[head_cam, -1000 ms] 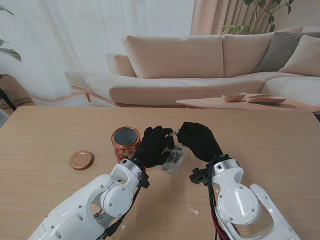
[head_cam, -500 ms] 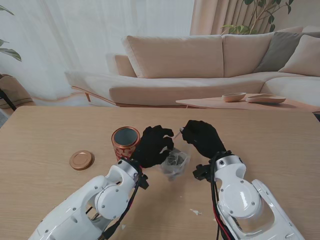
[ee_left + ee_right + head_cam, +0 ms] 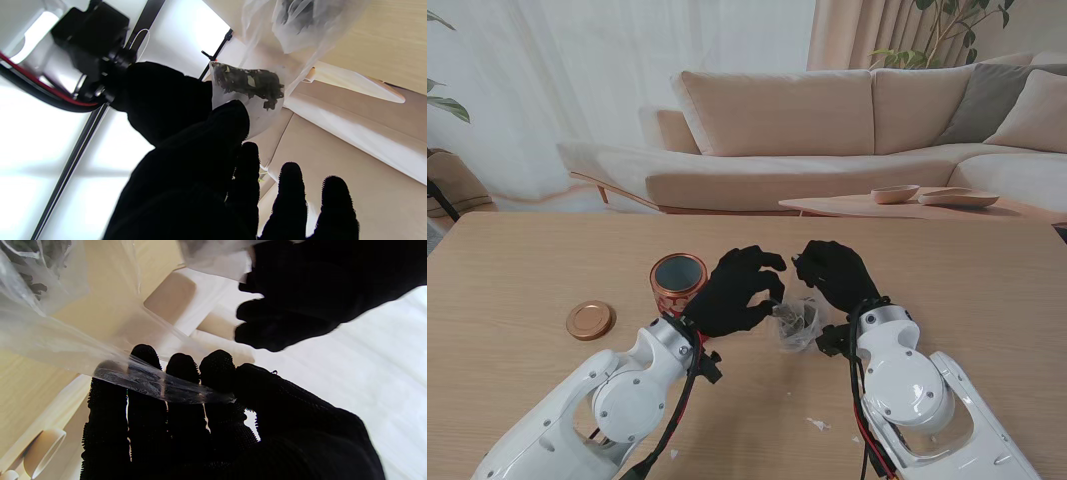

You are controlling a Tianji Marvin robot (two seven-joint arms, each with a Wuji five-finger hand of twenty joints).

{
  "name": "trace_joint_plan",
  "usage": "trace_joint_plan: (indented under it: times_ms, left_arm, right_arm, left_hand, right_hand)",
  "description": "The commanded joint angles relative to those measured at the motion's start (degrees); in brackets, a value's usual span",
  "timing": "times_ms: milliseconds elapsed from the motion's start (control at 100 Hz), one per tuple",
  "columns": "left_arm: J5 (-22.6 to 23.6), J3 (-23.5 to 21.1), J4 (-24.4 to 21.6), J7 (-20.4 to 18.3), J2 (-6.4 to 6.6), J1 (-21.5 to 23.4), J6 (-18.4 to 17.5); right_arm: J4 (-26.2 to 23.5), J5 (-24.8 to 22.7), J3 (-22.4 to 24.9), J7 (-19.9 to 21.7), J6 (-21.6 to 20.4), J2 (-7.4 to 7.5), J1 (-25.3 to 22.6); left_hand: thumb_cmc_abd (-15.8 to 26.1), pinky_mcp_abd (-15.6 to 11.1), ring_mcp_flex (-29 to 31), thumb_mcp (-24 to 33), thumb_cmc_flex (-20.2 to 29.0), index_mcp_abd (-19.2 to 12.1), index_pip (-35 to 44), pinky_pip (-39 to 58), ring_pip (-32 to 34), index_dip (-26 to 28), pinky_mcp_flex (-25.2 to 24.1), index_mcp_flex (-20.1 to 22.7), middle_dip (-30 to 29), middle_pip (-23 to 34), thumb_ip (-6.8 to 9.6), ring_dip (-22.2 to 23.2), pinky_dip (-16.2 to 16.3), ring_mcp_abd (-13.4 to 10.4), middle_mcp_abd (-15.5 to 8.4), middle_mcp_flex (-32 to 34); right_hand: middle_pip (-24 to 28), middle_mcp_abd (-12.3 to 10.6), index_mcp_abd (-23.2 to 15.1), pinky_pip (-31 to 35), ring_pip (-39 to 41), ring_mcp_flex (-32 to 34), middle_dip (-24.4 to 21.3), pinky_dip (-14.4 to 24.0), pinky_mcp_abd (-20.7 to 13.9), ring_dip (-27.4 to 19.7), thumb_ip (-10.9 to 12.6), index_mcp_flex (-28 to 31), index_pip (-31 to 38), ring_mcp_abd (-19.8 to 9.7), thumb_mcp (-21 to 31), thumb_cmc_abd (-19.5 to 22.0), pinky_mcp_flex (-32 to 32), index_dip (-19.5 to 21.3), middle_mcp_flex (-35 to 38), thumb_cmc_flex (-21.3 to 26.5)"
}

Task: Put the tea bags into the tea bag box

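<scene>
The left hand [image 3: 737,293] pinches a tea bag [image 3: 248,86] just drawn from the clear bag [image 3: 799,322]. The right hand [image 3: 835,274], at its 3 o'clock, grips the bag's edge. The open tin [image 3: 677,284] stands at the left hand's 9 o'clock, its lid [image 3: 590,320] farther along on the surface [image 3: 507,280].

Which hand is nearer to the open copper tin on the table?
Left. The left hand is just to the right of the copper tin, pinching a tea bag. The right hand is farther right, holding the plastic bag.
</scene>
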Motion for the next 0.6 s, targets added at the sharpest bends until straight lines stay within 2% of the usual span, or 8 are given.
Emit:
trace_joint_plan:
  times_ms: [0, 230, 590]
  left_arm:
    - [0.0, -0.8, -1.3, -0.5, 0.11, 0.6, -0.8]
    - [3.6, -6.0, -1.1, 1.1, 0.3, 1.1, -2.6]
    - [11.4, -15.4, 1.2, 2.2, 1.08, 2.5, -1.0]
  right_arm:
    - [-0.1, 0.3, 0.0, 0.8, 0.4, -0.48, -0.1]
    - [-0.1, 0.4, 0.1, 0.7, 0.3, -0.5, -0.2]
    - [-0.1, 0.7, 0.3, 0.5, -0.4, -0.53, -0.3]
  left_hand:
    - [2.3, -0.5, -0.2, 1.0, 1.9, -2.5, 6.6, 0.1, -0.6, 4.3, -0.2, 2.5, 0.1, 0.1, -1.28, -0.4, 0.8, -0.7, 1.0, -0.2]
    - [1.5, -0.1, -0.1, 2.5, 1.3, -2.4, 6.0, 0.1, -0.3, 5.4, 0.1, 3.0, -0.1, -0.3, -1.31, -0.4, 0.7, -0.4, 1.4, 0.3]
    - [0.9, 0.1, -0.3, 3.6, 1.7, -1.6, 3.7, -0.1, -0.7, 4.5, -0.2, 4.1, -0.8, -1.6, -0.85, -0.9, 0.5, 0.2, 2.3, 0.3]
  right_hand:
    - [1.7, 0.7, -2.1, 2.7, 1.7, 1.9, 0.8, 1.3, 0.1, 0.7, 0.6, 0.6, 1.5, -0.6, 1.1, 0.8, 0.5, -0.4, 0.4, -0.7]
    - [1.8, 0.6, -2.1, 2.7, 1.7, 2.0, 0.8, 1.3, 0.1, 0.7, 0.6, 0.6, 1.6, -0.6, 1.1, 0.8, 0.5, -0.4, 0.5, -0.7]
    - [1.7, 0.6, -2.1, 2.7, 1.6, 1.9, 0.8, 1.3, 0.1, 0.7, 0.6, 0.6, 1.6, -0.7, 1.1, 0.8, 0.5, -0.4, 0.4, -0.7]
